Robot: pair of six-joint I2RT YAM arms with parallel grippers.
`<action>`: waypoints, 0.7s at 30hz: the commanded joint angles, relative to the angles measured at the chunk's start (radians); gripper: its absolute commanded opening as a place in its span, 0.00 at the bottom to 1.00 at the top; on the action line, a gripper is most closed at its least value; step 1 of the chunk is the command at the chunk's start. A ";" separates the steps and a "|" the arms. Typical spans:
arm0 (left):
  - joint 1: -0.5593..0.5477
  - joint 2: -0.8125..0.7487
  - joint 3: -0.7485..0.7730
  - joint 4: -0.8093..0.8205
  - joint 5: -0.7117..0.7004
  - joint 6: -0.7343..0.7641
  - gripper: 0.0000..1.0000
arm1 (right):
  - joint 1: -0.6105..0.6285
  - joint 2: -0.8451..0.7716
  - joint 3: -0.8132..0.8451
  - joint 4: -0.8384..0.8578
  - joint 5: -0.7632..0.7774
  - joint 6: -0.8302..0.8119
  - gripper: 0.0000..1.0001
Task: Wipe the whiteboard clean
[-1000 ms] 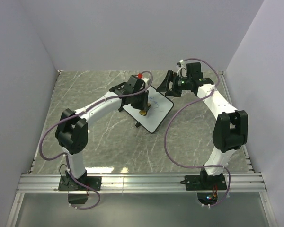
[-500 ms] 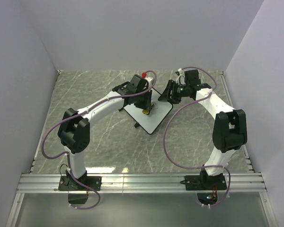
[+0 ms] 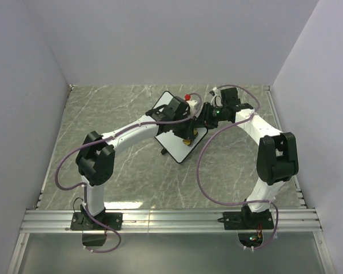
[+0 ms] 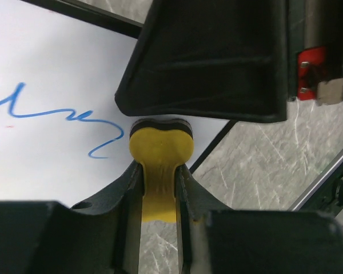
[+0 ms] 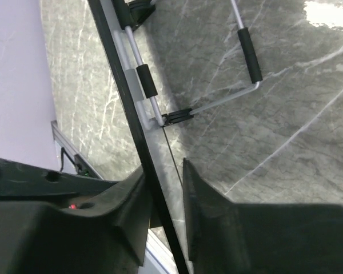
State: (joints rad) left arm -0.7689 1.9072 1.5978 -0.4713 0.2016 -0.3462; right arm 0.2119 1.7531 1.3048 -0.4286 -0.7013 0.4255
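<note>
Glossy white whiteboard [image 4: 51, 148]; polished marble-look table [image 3: 126, 171]; matt yellow eraser [image 4: 160, 154]

A grey marble-patterned table [image 3: 131, 171], veined in white, fills the floor of a three-sided enclosure. A plain pale back wall [image 3: 171, 40] rises behind its far edge, with a matching left wall [image 3: 17, 114] and right wall [image 3: 326, 103] closing in the sides. A ribbed aluminium rail [image 3: 171, 220] runs along the table's near edge, with a smooth grey ledge [image 3: 171, 254] below it. Soft, even light leaves a bright glare patch [image 5: 331, 12] on the table.
</note>
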 commanded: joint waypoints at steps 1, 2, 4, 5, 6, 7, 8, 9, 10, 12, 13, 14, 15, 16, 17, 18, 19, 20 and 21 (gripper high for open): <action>-0.009 0.024 0.025 0.045 0.019 0.032 0.00 | 0.009 -0.023 0.016 -0.002 -0.024 -0.007 0.29; -0.010 0.027 0.024 0.048 0.015 0.035 0.00 | 0.012 -0.018 0.019 -0.004 -0.027 -0.007 0.27; -0.010 0.036 0.016 0.053 -0.007 0.038 0.00 | 0.012 -0.015 0.021 -0.004 -0.029 -0.007 0.20; -0.010 0.038 0.013 0.054 -0.013 0.039 0.00 | 0.011 -0.015 0.022 -0.006 -0.030 -0.005 0.18; -0.010 0.041 0.007 0.059 -0.021 0.041 0.00 | 0.012 -0.014 0.022 -0.006 -0.032 -0.005 0.14; -0.010 0.041 0.004 0.063 -0.033 0.042 0.00 | 0.012 -0.012 0.024 -0.007 -0.032 -0.007 0.06; -0.009 0.042 0.001 0.066 -0.039 0.044 0.00 | 0.014 -0.012 0.024 -0.010 -0.030 -0.008 0.01; -0.009 0.046 -0.001 0.072 -0.053 0.046 0.00 | 0.014 -0.012 0.024 -0.015 -0.030 -0.010 0.00; -0.010 0.049 0.002 0.072 -0.057 0.047 0.00 | 0.014 -0.012 0.024 -0.015 -0.029 -0.011 0.00; -0.009 0.056 0.005 0.074 -0.073 0.047 0.00 | 0.014 -0.015 0.018 -0.016 -0.030 -0.013 0.00; -0.009 0.056 0.007 0.077 -0.080 0.049 0.00 | 0.015 -0.015 0.016 -0.018 -0.032 -0.014 0.00; -0.006 0.055 0.007 0.082 -0.105 0.046 0.00 | 0.017 -0.015 0.016 -0.022 -0.036 -0.016 0.00; -0.001 0.055 0.005 0.086 -0.111 0.044 0.00 | 0.018 -0.015 0.013 -0.022 -0.037 -0.017 0.00; 0.005 0.052 0.002 0.091 -0.119 0.039 0.00 | 0.020 -0.014 0.013 -0.025 -0.037 -0.021 0.00; 0.022 0.050 -0.002 0.103 -0.126 0.033 0.00 | 0.023 -0.014 0.011 -0.029 -0.037 -0.022 0.00; 0.032 0.044 -0.012 0.109 -0.129 0.027 0.00 | 0.026 -0.014 0.007 -0.029 -0.038 -0.024 0.00; 0.043 0.043 -0.018 0.117 -0.136 0.023 0.00 | 0.026 -0.015 0.005 -0.032 -0.040 -0.025 0.00; 0.055 0.041 -0.022 0.123 -0.143 0.013 0.00 | 0.027 -0.015 0.004 -0.035 -0.041 -0.028 0.00; 0.081 0.041 -0.027 0.126 -0.157 0.010 0.00 | 0.030 -0.017 0.001 -0.039 -0.041 -0.028 0.00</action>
State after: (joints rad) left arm -0.7494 1.9224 1.5936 -0.4400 0.1513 -0.3305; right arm 0.2119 1.7550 1.3048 -0.4042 -0.7345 0.3645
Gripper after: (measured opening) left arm 0.269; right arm 0.218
